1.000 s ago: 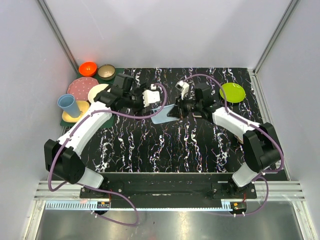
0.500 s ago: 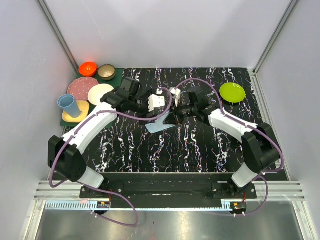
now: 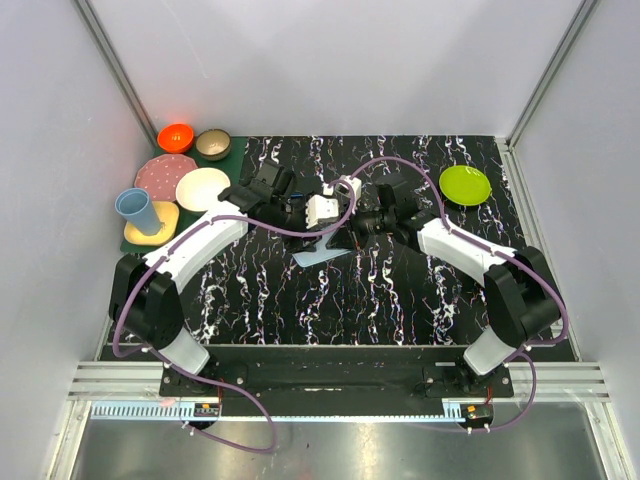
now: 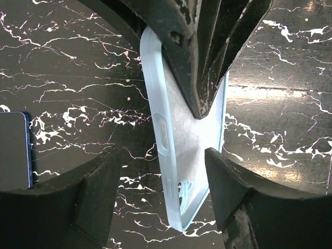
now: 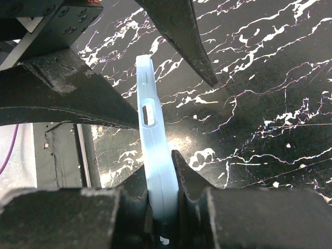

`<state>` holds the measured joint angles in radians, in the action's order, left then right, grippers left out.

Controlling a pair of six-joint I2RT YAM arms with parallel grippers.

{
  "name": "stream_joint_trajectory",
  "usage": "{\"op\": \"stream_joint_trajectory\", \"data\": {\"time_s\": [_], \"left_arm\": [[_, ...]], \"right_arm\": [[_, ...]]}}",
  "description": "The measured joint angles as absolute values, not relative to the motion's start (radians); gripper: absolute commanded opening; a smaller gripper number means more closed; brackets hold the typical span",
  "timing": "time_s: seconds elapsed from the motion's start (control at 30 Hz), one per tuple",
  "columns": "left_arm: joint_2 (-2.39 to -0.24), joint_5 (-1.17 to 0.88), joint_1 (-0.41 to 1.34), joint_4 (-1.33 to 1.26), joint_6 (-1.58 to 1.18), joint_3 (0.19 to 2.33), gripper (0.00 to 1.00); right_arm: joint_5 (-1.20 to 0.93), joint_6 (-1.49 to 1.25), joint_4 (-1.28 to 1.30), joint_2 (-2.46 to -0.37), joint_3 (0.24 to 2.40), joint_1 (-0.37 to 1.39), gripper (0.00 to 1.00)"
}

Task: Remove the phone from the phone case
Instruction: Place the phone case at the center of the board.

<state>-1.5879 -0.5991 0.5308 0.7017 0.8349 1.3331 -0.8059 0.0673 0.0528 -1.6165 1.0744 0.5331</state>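
Near side: open table (image 3: 330, 310) surface lies between the arm bases and the grippers.

Mid-table: the right gripper (image 5: 162, 176) is clamped tight on one end of the pale-blue phone case (image 4: 188, 155). The left gripper (image 4: 162, 155) straddles the free end with its jaws apart; whether the pads touch the case cannot be told.

Only the left wrist view shows the phone (image 4: 13, 150): dark, flat on the table, cut off by the frame edge, apart from the case. In the top view the arms hide it.

Far corners: green plate (image 3: 465, 185) on the right, cluster of dishes (image 3: 203, 187) on the left.
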Motion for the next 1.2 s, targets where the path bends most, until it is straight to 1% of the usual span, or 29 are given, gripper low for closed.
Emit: {"op": "stream_joint_trajectory", "data": {"time_s": [0.07,0.3,0.33,0.4,0.43,0.47,0.5,0.57,0.63,0.67,0.73,0.77,0.8,0.87,0.9,0.93,0.97,1.0,1.2], "left_arm": [[-1.588,-0.601,0.531,0.702,0.831,1.333,0.63],[-1.588,-0.61,0.534,0.702,0.82,1.333,0.47],[-1.589,-0.611,0.535,0.702,0.819,1.333,0.4],[-1.592,-0.613,0.537,0.703,0.82,1.333,0.31],[-1.596,-0.617,0.538,0.707,0.821,1.334,0.24],[-1.6,-0.62,0.539,0.715,0.82,1.336,0.11],[-1.607,-0.623,0.541,0.722,0.818,1.34,0.09],[-1.627,-0.624,0.542,0.745,0.815,1.362,0.09],[-1.65,-0.626,0.542,0.768,0.811,1.387,0.09],[-1.659,-0.626,0.542,0.772,0.809,1.393,0.08],[-1.67,-0.626,0.542,0.773,0.805,1.401,0.08],[-1.673,-0.624,0.542,0.776,0.803,1.401,0.08],[-1.675,-0.625,0.542,0.78,0.801,1.401,0.07],[-1.68,-0.625,0.545,0.786,0.788,1.401,0.07],[-1.681,-0.625,0.545,0.785,0.783,1.401,0.07],[-1.681,-0.626,0.546,0.783,0.775,1.401,0.07],[-1.681,-0.626,0.548,0.777,0.764,1.401,0.07],[-1.681,-0.625,0.548,0.769,0.754,1.399,0.07],[-1.681,-0.603,0.549,0.7,0.678,1.379,0.07]], "right_arm": [[-0.806,0.07,0.052,-1.617,1.074,0.533,0.0],[-0.805,0.073,0.051,-1.617,1.074,0.533,0.0],[-0.805,0.074,0.051,-1.617,1.074,0.533,0.0],[-0.805,0.075,0.051,-1.617,1.074,0.533,0.0],[-0.802,0.077,0.05,-1.617,1.073,0.533,0.0],[-0.801,0.079,0.051,-1.617,1.073,0.533,0.0],[-0.797,0.081,0.051,-1.617,1.073,0.533,0.0],[-0.793,0.095,0.054,-1.617,1.069,0.533,0.12],[-0.784,0.102,0.055,-1.617,1.066,0.533,0.29],[-0.778,0.102,0.056,-1.617,1.066,0.533,0.44],[-0.773,0.095,0.06,-1.617,1.066,0.533,0.56],[-0.769,0.091,0.059,-1.617,1.066,0.533,0.67],[-0.765,0.088,0.058,-1.616,1.068,0.533,0.73],[-0.749,0.084,0.058,-1.612,1.068,0.532,0.8],[-0.744,0.085,0.058,-1.611,1.068,0.53,0.88],[-0.739,0.085,0.059,-1.611,1.068,0.525,0.92],[-0.733,0.084,0.061,-1.611,1.068,0.522,0.94],[-0.727,0.083,0.064,-1.609,1.068,0.516,1.0],[-0.716,0.052,0.069,-1.585,1.068,0.435,1.0]]}}
